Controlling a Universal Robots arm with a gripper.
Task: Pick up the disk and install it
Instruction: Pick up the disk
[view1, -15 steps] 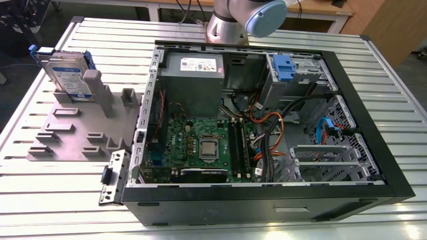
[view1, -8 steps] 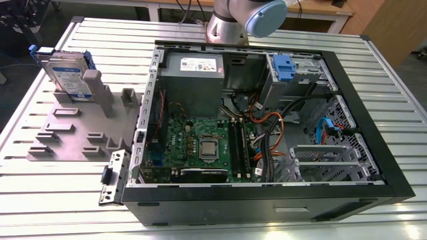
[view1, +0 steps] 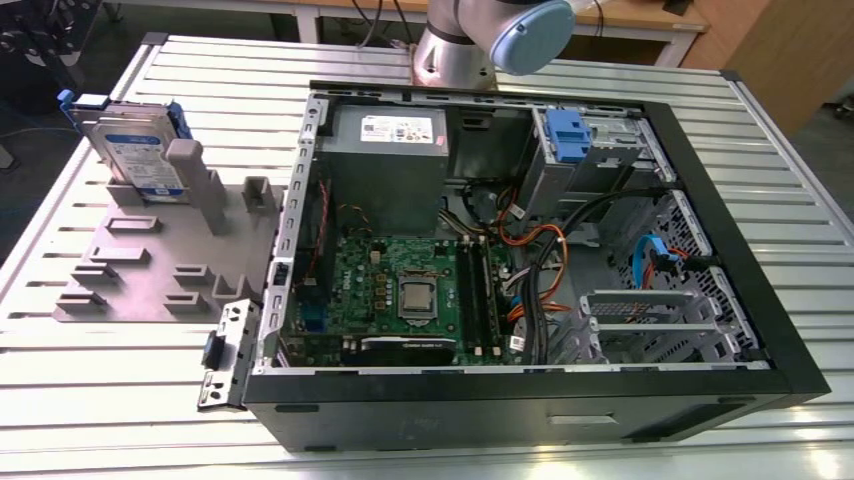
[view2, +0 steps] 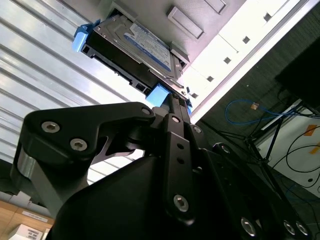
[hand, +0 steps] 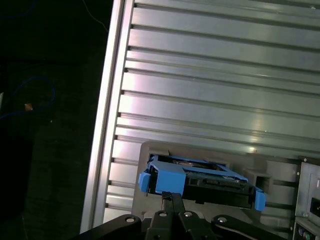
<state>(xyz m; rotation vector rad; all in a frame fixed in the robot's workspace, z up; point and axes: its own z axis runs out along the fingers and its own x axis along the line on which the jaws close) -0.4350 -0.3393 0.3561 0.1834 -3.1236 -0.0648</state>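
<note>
"Starting at the gripper (view2: 179, 100) (hand: 172, 196): how do its fingers stand?" asks the supervisor.

"Pressed together with nothing between them, in both wrist views," the inspector replies. "The tips line up with a blue side rail of the disk (view1: 138, 150) (view2: 135, 44) (hand: 215, 186). Contact cannot be confirmed from those views; in the exterior view the disk stands free."

"Where is the disk?"

"In the grey stand (view1: 147, 275) (view2: 150, 12) (hand: 280, 165), upright on its short end, seated in a slot at the stand's far corner on the exterior view's left. The white-and-blue label faces the stand's near end. Blue rails run along its edges, and one rail end projects past the stand's outer side."

"And around the stand?"

"The stand lies flat on the slatted metal table (view1: 120, 400) (view2: 40, 50) (hand: 225, 75). Just beside it, on the exterior view's right, the open computer case (view1: 534, 410) lies on its side, its wall close against the stand's edge. Within the case, the motherboard (view1: 400, 290) occupies the part nearest the stand; a grey metal box (view1: 420, 140) with a white sticker sits toward the far end; a lone blue clip (view1: 567, 135) sits in a bay on the side away from the stand, with orange and black cables (view1: 534, 240) between. The arm (view1: 454, 55) rises beyond the case's far wall, well apart from the stand."
</note>
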